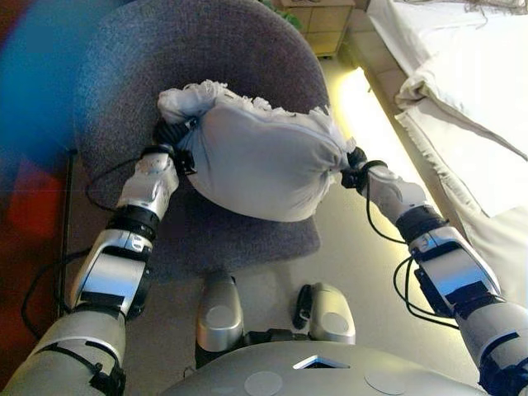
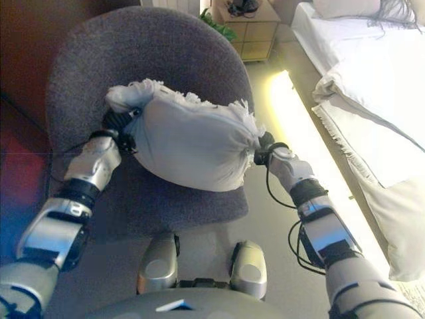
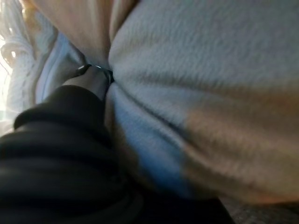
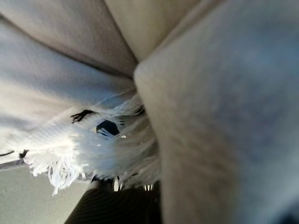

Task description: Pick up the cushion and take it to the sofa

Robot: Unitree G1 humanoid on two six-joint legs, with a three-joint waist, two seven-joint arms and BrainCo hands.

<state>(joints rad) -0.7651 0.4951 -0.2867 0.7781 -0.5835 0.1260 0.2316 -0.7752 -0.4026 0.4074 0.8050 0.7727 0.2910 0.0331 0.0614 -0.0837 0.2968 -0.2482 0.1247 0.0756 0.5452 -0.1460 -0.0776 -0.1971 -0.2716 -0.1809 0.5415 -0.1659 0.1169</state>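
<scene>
A pale grey cushion (image 1: 256, 161) with a white fringe is held between my two hands above the seat of a round grey armchair (image 1: 198, 58). My left hand (image 1: 169, 140) grips its left end, where the cloth bunches. My right hand (image 1: 353, 165) grips its right end by the fringe. In the left wrist view the cushion cloth (image 3: 196, 93) folds in around a fingertip (image 3: 96, 74). In the right wrist view the fringe (image 4: 93, 144) covers the fingers.
A bed with white bedding (image 1: 462, 91) lies along the right. A lit strip (image 1: 367, 115) runs along its base. A small wooden cabinet (image 2: 252, 26) with a plant stands behind the chair. Bare floor (image 1: 355, 247) lies between chair and bed.
</scene>
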